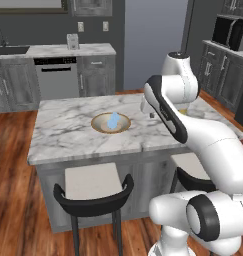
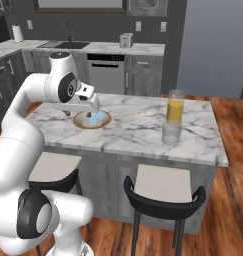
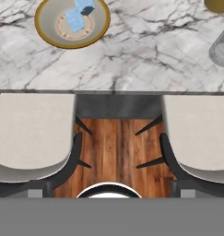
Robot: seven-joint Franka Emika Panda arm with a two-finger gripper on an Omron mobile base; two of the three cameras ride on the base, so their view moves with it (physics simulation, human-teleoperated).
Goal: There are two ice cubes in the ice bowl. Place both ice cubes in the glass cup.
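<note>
From the left base view, the ice bowl (image 1: pixel 111 123) sits mid-way along the marble surface (image 1: pixel 68 130), with the ice cubes (image 1: pixel 113 119) heaped together inside it. They look small, light and slick, so I'd expect them to squirt out of a careless pinch.

In the right base view, the gripper (image 2: pixel 91 108) hangs up and to the left of the bowl, holding nothing. The glass cup (image 2: pixel 171 134) stands well apart toward the right, just in front of the taller glass of orange liquid (image 2: pixel 175 107).

The hand view looks down on the cubes, one overlapping the other. The fingers are visible there, and they stand spread wide. Taking the upper cube first, across two flat opposite faces, seems safest.
</note>
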